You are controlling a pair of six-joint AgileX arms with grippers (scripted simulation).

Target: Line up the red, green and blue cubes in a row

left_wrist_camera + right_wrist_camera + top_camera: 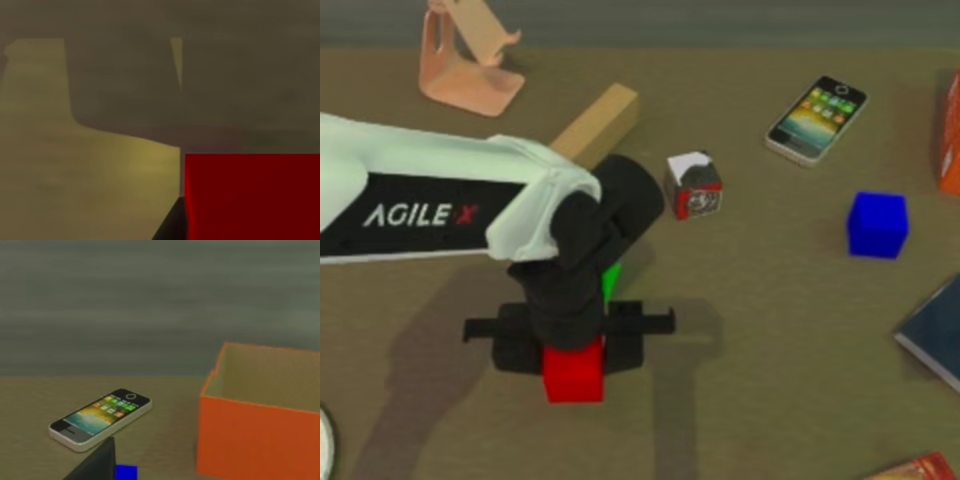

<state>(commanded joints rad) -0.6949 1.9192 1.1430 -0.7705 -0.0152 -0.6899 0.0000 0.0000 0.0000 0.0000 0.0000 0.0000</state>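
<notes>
Near the table's front left, your left gripper (570, 335) straddles the red cube (573, 373), whether clamped you cannot tell, just beside the mostly hidden green cube (612, 283); the blue cube (877, 224) waits well right.

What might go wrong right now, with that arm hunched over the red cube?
The left hand sits right over the red cube, with the green cube mostly hidden beneath the arm, so either could get nudged out of line. The blue cube lies far off at the table's right, near the phone, and fetching it may bump the phone.
</notes>
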